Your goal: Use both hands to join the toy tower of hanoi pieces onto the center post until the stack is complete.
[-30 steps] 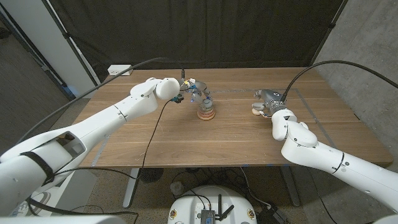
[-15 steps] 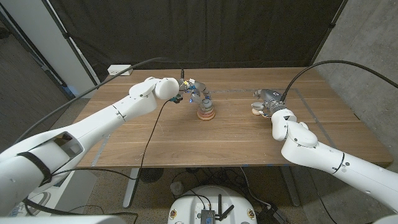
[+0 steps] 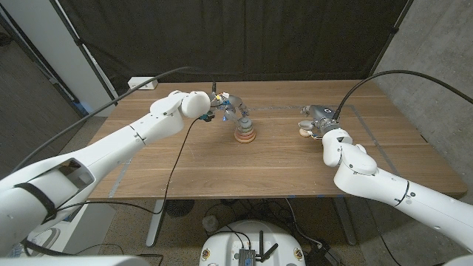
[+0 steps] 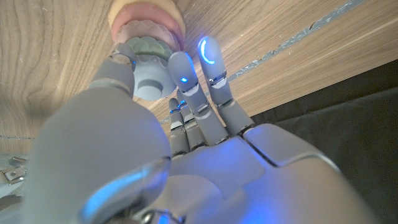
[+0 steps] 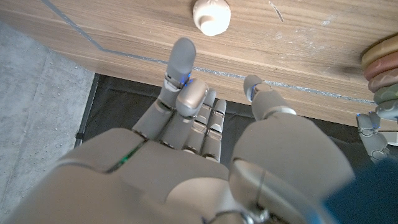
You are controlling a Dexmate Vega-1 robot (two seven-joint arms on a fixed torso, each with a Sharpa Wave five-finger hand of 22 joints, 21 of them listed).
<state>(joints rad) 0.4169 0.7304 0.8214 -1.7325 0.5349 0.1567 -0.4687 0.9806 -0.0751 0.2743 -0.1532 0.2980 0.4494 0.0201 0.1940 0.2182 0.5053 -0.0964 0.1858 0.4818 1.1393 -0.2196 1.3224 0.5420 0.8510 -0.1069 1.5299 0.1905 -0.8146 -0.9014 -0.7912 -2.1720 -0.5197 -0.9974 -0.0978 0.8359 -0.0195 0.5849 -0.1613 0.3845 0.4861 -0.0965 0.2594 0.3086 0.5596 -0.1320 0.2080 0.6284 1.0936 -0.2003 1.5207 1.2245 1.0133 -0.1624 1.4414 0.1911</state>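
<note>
From the head view, the left robot hand (image 3: 230,109) sits right over the ring stack (image 3: 245,132) on the worktop (image 3: 222,162), fingers touching its top. The right robot hand (image 3: 316,122) is well apart, next to a small white piece (image 3: 304,131).

In the left wrist view, the left hand's fingers (image 4: 180,71) are letting go of a gray piece (image 4: 149,78) on the stack.

In the right wrist view, the right robot hand (image 5: 205,106) grips nothing, fingers spread, the white piece (image 5: 211,15) just past its fingertips

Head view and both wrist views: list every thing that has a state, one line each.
Stack: upright on the table, several rings on the post.
Top piece: grey, at the stack's top, left fingers around it.
Left hand: over the stack.
Right hand: open, holds nothing.
Cream piece: loose on the table.
</note>
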